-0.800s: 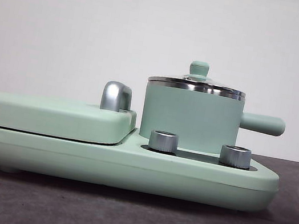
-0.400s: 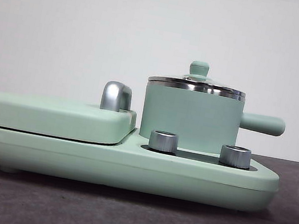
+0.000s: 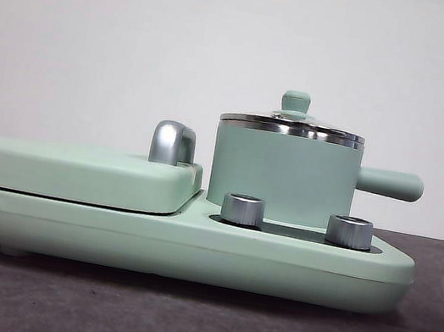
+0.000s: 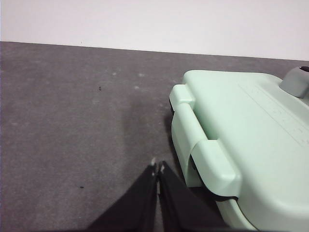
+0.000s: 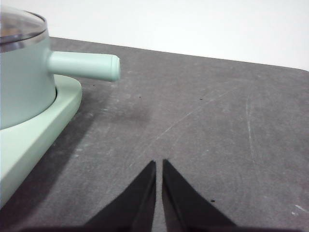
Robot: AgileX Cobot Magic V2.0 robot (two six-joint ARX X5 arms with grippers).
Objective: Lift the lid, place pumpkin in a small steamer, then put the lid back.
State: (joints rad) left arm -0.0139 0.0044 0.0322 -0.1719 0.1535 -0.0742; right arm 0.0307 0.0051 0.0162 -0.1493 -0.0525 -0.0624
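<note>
The small steamer (image 3: 282,175), a mint-green pot with a stubby side handle, stands on the right part of the wide mint-green base (image 3: 174,244). The lid (image 3: 292,125), glass with a steel rim and mint-green knob, sits on it. Pot and handle also show in the right wrist view (image 5: 24,82), with the lid's edge (image 5: 19,26). The pumpkin is not in view. My left gripper (image 4: 158,166) is shut and empty over the grey table beside the base's left end. My right gripper (image 5: 159,163) is shut and empty over the table, to the right of the pot's handle.
A large flat mint-green rectangular cover (image 3: 75,170) with a steel handle (image 3: 172,142) lies on the base's left part; it also shows in the left wrist view (image 4: 246,140). Two steel knobs (image 3: 243,209) stand at the base's front. A white wall stands behind.
</note>
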